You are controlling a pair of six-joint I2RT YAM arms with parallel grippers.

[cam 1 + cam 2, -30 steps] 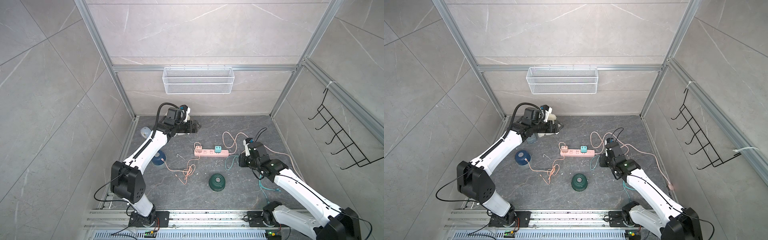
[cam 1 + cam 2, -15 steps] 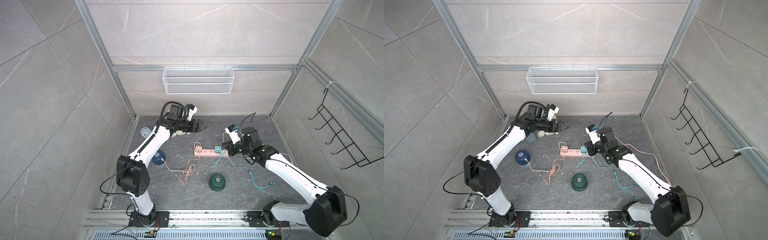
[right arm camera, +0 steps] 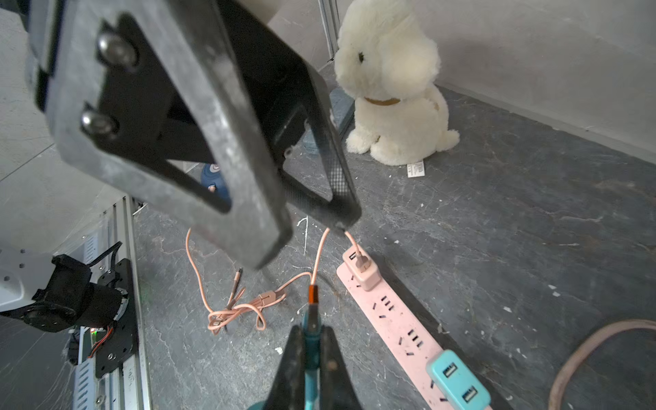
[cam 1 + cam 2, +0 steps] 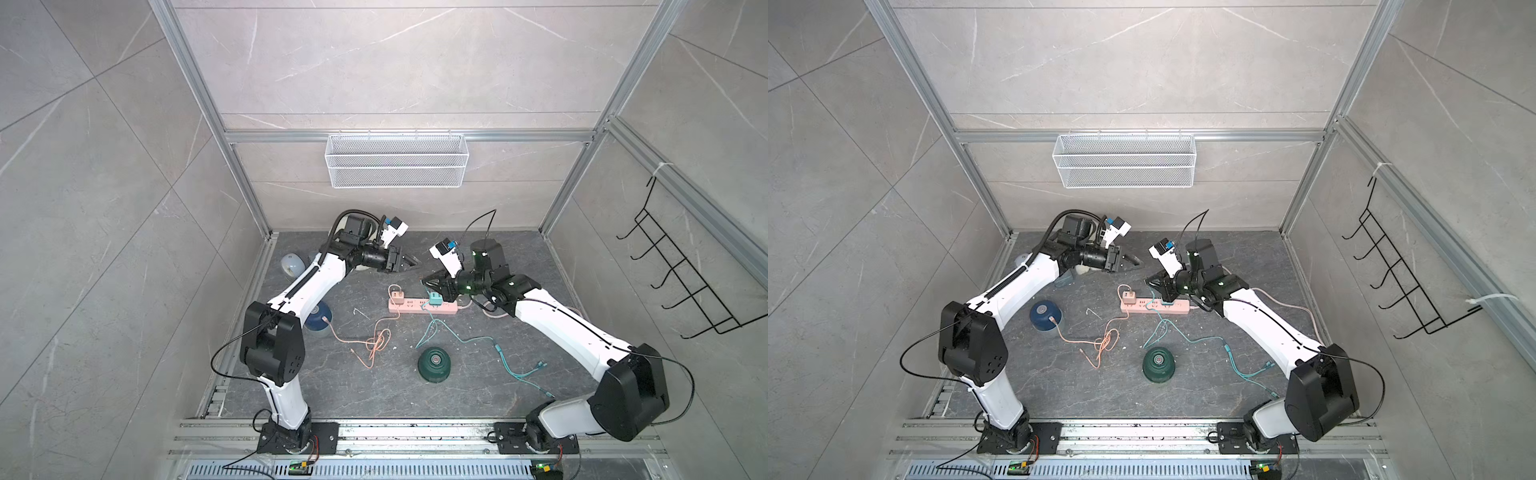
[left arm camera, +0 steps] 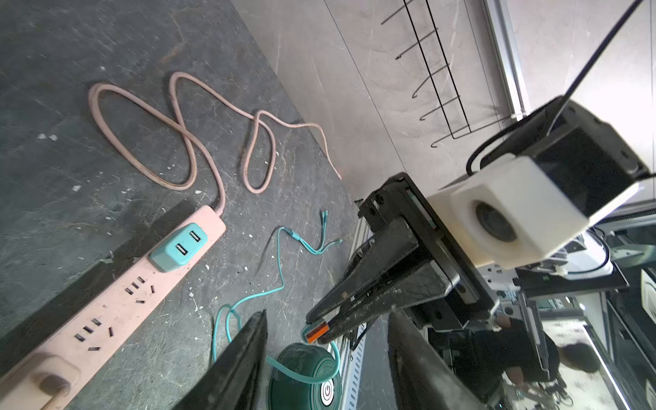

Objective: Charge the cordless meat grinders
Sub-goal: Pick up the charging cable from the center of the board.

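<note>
Right gripper [image 3: 309, 349] clamps the teal cable's orange-tipped plug [image 3: 312, 296] above the power strip [image 3: 394, 319]. Left gripper [image 4: 409, 263] faces it, jaws partly apart, empty. The teal adapter [image 5: 179, 247] has vacant ports, so plugging in remains. Green grinder [image 4: 1158, 365] sits lower centre, navy grinder [image 4: 1045, 315] centre-left with the pink cable [image 3: 267, 296] tip on it. Seated or just resting? Can't tell. The green one's socket is hidden.

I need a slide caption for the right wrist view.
Right gripper holds the teal cable plug toward the left gripper, near the pink power strip.
</note>
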